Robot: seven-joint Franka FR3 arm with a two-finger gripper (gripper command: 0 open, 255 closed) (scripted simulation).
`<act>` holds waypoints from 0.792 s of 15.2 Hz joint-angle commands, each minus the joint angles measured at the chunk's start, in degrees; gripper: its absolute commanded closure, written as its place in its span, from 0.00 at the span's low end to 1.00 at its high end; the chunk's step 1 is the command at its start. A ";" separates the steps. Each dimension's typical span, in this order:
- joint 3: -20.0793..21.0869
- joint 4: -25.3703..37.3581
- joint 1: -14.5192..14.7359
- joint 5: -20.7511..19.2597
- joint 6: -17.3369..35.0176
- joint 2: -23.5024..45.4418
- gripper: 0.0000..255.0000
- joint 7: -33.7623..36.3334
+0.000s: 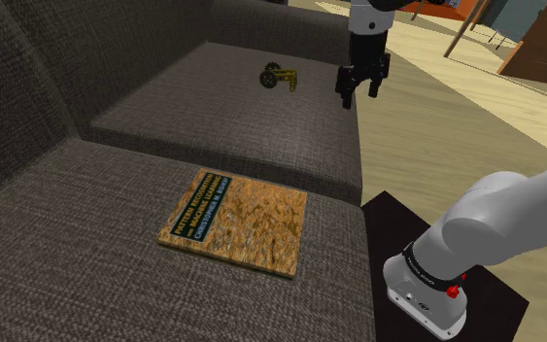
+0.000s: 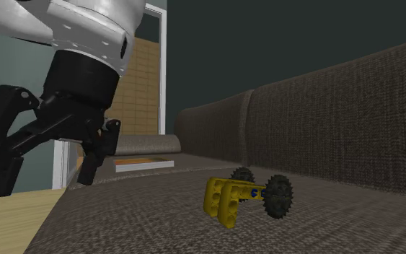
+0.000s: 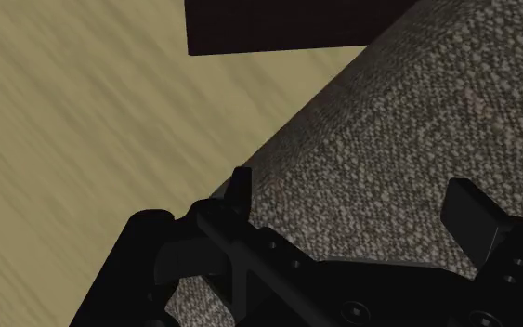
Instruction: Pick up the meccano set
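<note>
Fingers [image 2: 3, 173]: spread apart, empty
Gripper [image 1: 360, 94]: above sofa [image 1: 213, 117] front edge
Meccano set [image 1: 279, 77]: yellow, black wheels, on seat nearby

Sofa [image 1: 213, 97]: dark grey-brown woven upholstery, two seat cushions, with tall back cushions along the shoulder view's left.
Floor [image 1: 456, 107]: pale tan, wood-toned, lying to the right of the sofa's front edge.
Wall [image 2: 280, 36]: dark teal, behind the sofa back.
Door frame [image 2: 163, 79]: white, at the sofa's far end, with a tan surface beyond it.
Dark brown furniture [image 1: 543, 44]: far right, possibly a cabinet.
Light: dim, even.
</note>
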 commanded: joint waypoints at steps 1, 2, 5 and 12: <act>0.85 4.84 0.08 0.29 0.00 4.76 0.00 1.58; 1.19 7.01 0.09 0.33 0.07 6.96 0.00 2.26; 2.11 13.99 0.19 0.25 -0.14 13.60 0.00 4.29; 3.64 33.70 0.95 -0.92 -3.38 29.82 0.00 8.67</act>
